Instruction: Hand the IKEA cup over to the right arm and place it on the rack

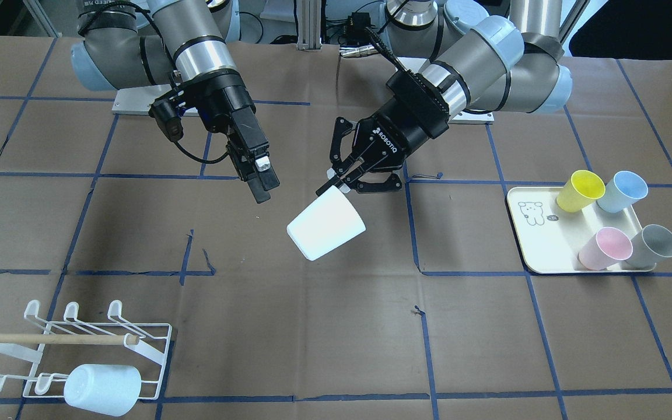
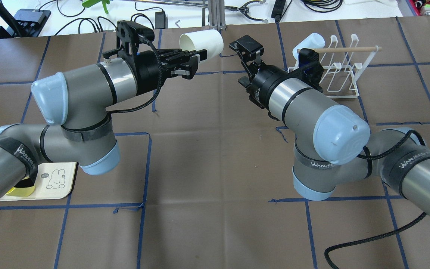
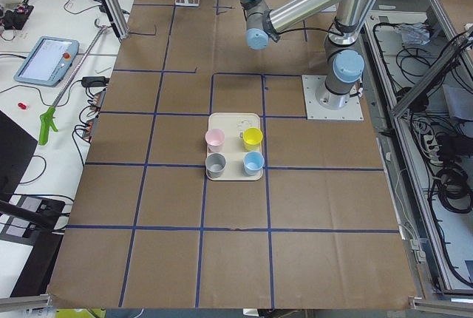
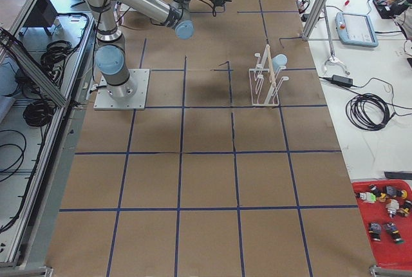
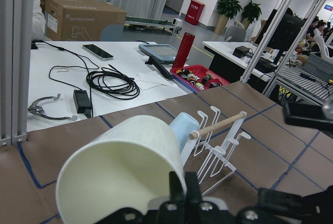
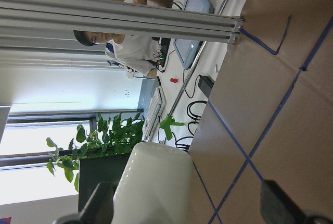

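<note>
The white IKEA cup (image 1: 325,226) hangs sideways above the table's middle. My left gripper (image 1: 336,184) is shut on its rim, and the cup's mouth (image 5: 112,174) faces that gripper's wrist camera. The right arm (image 1: 196,52) holds its gripper (image 1: 261,178) a short way from the cup's base, apart from it. In the right wrist view the fingers (image 6: 99,203) stand wide open with the cup (image 6: 153,185) ahead between them. The white wire rack (image 1: 137,341) stands near the table edge with a pale blue cup (image 1: 102,389) on one prong.
A cream tray (image 1: 537,236) carries a yellow (image 1: 581,189), a blue (image 1: 622,191), a pink (image 1: 604,248) and a grey cup (image 1: 654,245). Brown paper with blue tape lines covers the table. Cables, a tablet and people show beyond the far edge.
</note>
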Tool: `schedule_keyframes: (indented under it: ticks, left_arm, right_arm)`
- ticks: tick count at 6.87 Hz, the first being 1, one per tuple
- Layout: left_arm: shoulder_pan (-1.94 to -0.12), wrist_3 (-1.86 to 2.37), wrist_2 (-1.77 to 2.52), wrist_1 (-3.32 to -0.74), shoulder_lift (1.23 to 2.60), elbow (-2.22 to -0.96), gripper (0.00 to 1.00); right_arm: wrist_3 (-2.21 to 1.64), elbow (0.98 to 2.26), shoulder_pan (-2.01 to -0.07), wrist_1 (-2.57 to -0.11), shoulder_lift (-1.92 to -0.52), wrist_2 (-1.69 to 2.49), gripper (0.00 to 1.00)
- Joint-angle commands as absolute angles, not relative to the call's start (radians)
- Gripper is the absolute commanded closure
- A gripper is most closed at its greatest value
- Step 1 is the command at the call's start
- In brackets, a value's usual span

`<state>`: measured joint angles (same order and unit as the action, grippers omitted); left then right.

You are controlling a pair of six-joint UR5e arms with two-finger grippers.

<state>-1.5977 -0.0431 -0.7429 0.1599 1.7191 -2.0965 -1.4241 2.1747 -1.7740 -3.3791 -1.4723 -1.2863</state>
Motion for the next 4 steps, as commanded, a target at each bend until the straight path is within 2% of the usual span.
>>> schedule_keyframes:
  ticks: [1, 4]
  left_arm:
    - [-1.6, -0.015, -0.744, 0.201, 1.715, -2.121, 1.0]
    - [-1.6, -0.011, -0.744, 0.201, 1.713, -2.121, 1.0]
  right_arm:
    - [-1.431, 2.169, -1.787, -3.253, -1.48, -1.258, 0.0]
    - [-1.566, 2.102, -1.787, -3.257, -1.479, -1.123, 0.0]
